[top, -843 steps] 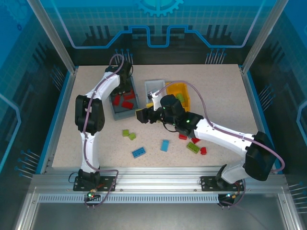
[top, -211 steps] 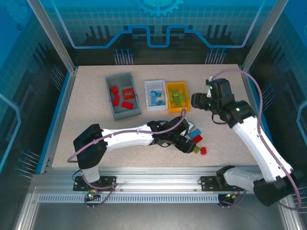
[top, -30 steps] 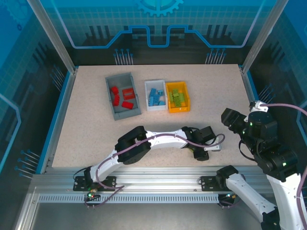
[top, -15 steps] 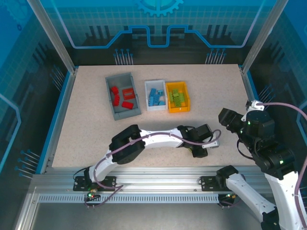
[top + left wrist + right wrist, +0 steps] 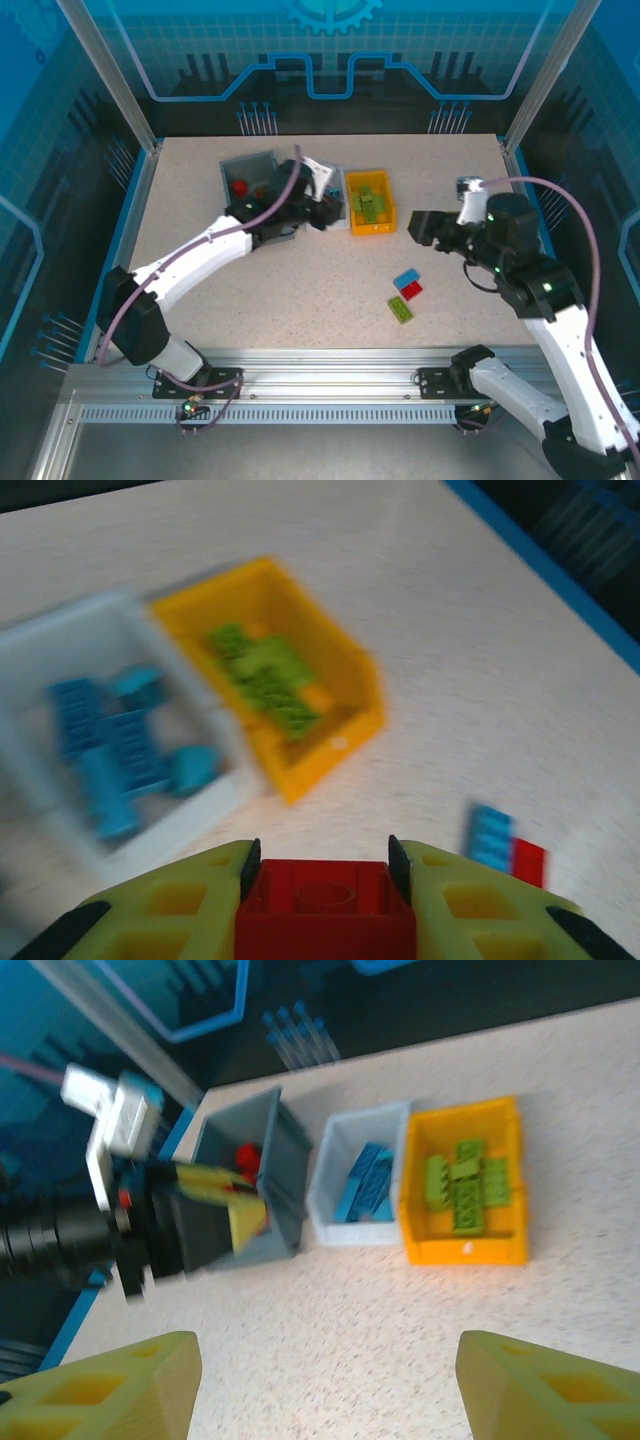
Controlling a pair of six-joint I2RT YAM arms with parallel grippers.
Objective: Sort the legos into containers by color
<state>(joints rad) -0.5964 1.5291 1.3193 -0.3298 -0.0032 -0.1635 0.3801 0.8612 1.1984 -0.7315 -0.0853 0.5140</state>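
Left gripper (image 5: 322,872) clamped a red lego (image 5: 325,915) at 3 o'clock of the grey bin (image 5: 248,160); right gripper (image 5: 325,1385) stood released, fingers wide.

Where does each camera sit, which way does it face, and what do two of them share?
Top: above and behind the arms, looking down on the table; both arms show, left gripper over the bins, right gripper over bare table.
Left wrist: on the left arm, looking past its fingers, shut on a red brick, at the white bin and yellow bin.
Right wrist: on the right arm, looking between its open fingers at the grey bin and the others.
Shared: both wrist views show the white and yellow bins.
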